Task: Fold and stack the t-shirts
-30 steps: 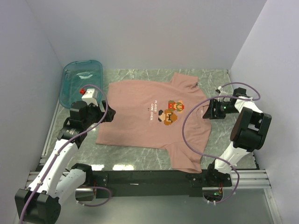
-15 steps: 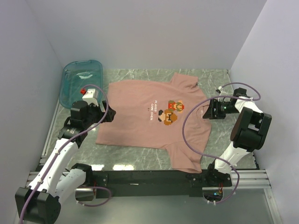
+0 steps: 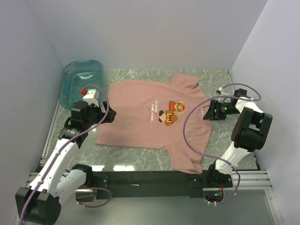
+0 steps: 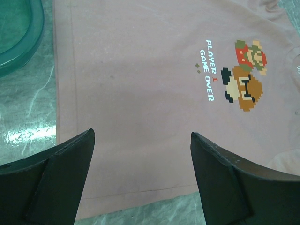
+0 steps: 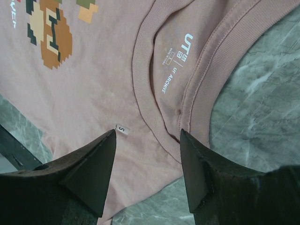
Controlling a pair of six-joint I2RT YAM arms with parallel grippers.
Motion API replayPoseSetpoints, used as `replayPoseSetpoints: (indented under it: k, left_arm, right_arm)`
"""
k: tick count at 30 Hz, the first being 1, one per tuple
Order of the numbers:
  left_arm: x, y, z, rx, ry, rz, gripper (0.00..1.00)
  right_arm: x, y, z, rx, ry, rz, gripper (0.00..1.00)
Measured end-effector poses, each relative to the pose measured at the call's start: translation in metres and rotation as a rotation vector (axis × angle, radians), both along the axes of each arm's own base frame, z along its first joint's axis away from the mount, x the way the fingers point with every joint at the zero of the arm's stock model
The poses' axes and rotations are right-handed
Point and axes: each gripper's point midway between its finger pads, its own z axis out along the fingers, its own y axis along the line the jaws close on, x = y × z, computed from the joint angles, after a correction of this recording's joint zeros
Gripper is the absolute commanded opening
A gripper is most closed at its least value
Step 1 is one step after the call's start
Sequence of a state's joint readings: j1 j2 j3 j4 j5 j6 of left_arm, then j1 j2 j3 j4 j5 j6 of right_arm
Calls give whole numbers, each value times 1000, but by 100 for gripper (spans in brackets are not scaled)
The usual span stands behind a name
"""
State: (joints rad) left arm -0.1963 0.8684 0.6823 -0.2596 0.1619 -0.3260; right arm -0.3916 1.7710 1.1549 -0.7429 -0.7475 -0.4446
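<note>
Left claw [image 4: 142,136] gapes over t-shirt [image 4: 140,70] hem edge.

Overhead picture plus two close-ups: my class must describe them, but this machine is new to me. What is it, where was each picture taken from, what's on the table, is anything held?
Two robot arms stand at the near edge of the table, each with a two-finger gripper. The wide picture comes from a fixed camera above and behind them; each close-up from a camera on one wrist, looking past that arm's jaws. A pink t-shirt lies flat, print up, near a teal bin. The left gripper is open near the hem, the right gripper open over the collar. Nothing is held.
</note>
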Motion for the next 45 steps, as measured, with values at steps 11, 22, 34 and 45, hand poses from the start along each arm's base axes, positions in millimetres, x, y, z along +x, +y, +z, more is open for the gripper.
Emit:
replayPoseSetpoints:
  k: [11, 22, 34, 45]
  left_arm:
    - [0, 0, 0, 0, 1, 0, 88]
    - [0, 0, 0, 0, 0, 0, 88]
    - [1, 0, -3, 2, 11, -1, 88]
    - [2, -1, -8, 5, 29, -1, 88]
  right_arm:
    - [-1, 1, 0, 3, 3, 3, 63]
    - [-2, 1, -1, 7, 10, 3, 63]
    - [-2, 1, -2, 4, 9, 8, 63]
    - [11, 7, -12, -83, 52, 19, 63]
